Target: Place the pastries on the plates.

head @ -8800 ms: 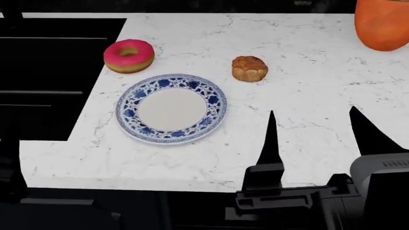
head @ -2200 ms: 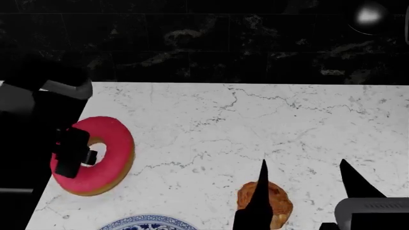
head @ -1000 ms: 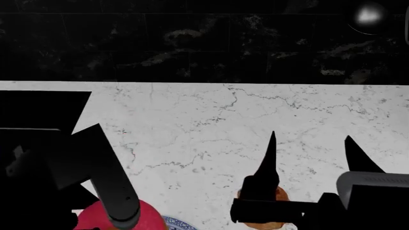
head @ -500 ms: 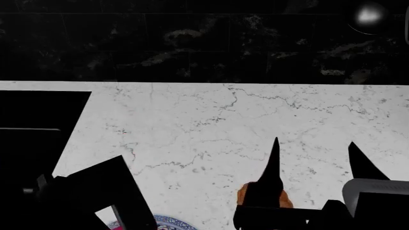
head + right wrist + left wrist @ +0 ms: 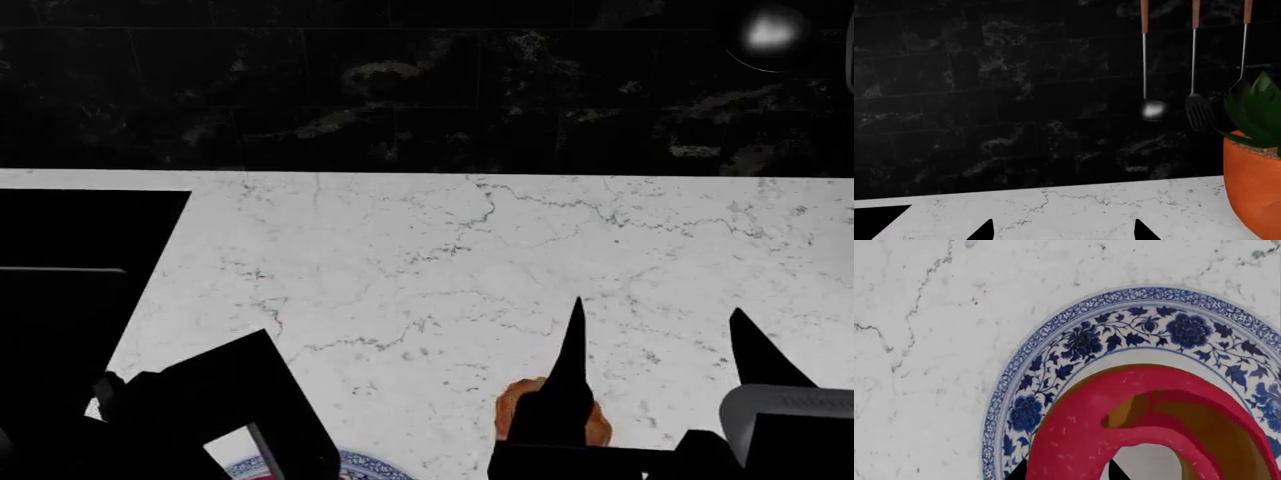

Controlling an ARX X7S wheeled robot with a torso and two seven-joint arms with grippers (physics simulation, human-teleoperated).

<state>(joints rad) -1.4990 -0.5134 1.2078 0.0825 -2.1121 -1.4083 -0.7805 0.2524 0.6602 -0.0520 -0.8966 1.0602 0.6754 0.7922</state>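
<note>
left gripper (image 5: pixel 1066 474): fingertips straddle the pink-iced donut (image 5: pixel 1121 425), pinching it, tilted over the blue floral plate (image 5: pixel 1054 360); contact with the plate unclear
right gripper (image 5: pixel 657 335): fingers spread, nothing between them
flaky bun (image 5: pixel 514 405): on marble counter (image 5: pixel 441 260), partly behind the right gripper's finger
backdrop: terracotta plant pot (image 5: pixel 1253 187), hanging ladle (image 5: pixel 1153 107)

The pink donut (image 5: pixel 1121 435) hangs tilted over the blue-rimmed plate (image 5: pixel 1074 347) on white marble (image 5: pixel 927 340).
</note>
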